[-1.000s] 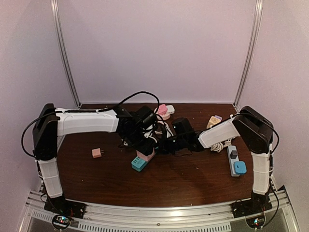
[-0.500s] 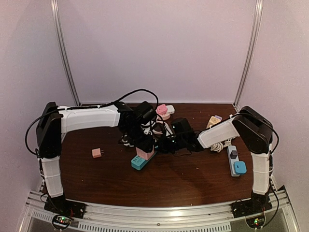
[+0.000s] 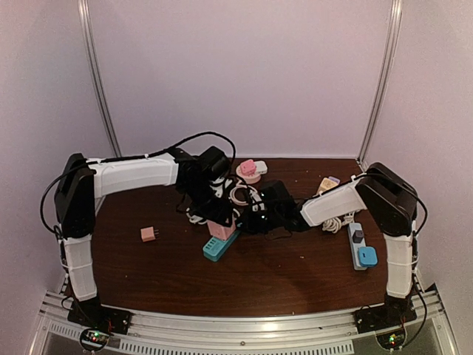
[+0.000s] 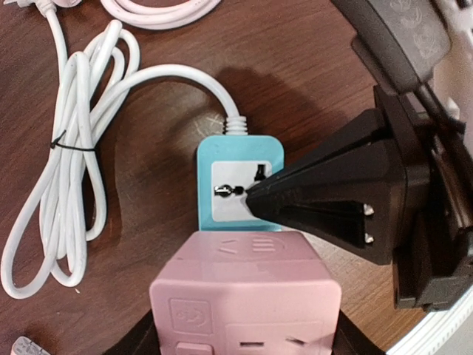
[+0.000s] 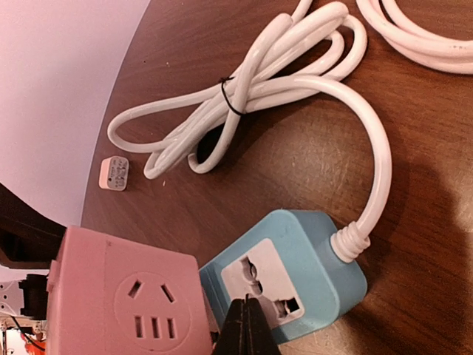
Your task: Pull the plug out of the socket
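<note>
The left gripper (image 3: 221, 221) clamps the pink plug (image 4: 244, 292) over the blue socket's (image 4: 238, 154) middle; the closed right gripper (image 5: 247, 330) presses the socket face just beside it, likely bracing an upward pull

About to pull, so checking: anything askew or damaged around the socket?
Nothing stands out. Right gripper, shut, touches the blue socket block's face; left gripper holds the pink plug cube. White cord lies tied beside.
</note>
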